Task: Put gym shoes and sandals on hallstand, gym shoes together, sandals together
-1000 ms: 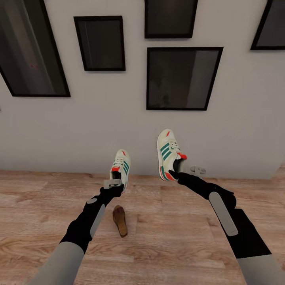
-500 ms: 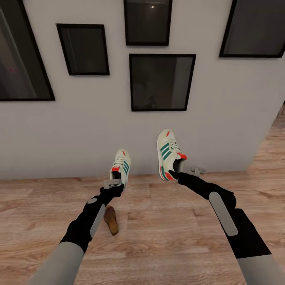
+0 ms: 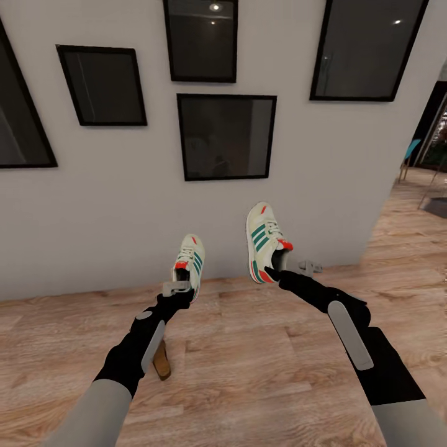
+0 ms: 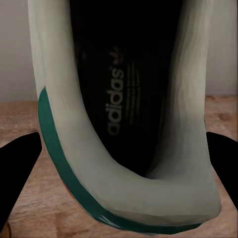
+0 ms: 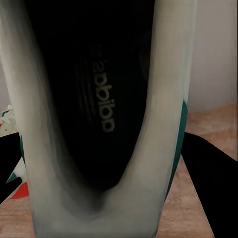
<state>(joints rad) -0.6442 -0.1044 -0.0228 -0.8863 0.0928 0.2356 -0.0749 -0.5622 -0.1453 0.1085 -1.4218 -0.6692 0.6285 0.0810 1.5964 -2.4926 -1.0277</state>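
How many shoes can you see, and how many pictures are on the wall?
Gym shoes: 2, one in the left gripper at, one in the right gripper at
Sandals: 1
Wall frames: 5, first at
Total: 8

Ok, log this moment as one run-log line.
phase: carrying | left gripper: shut on left gym shoe | right gripper: shut on right gym shoe | sandal: on corridor floor
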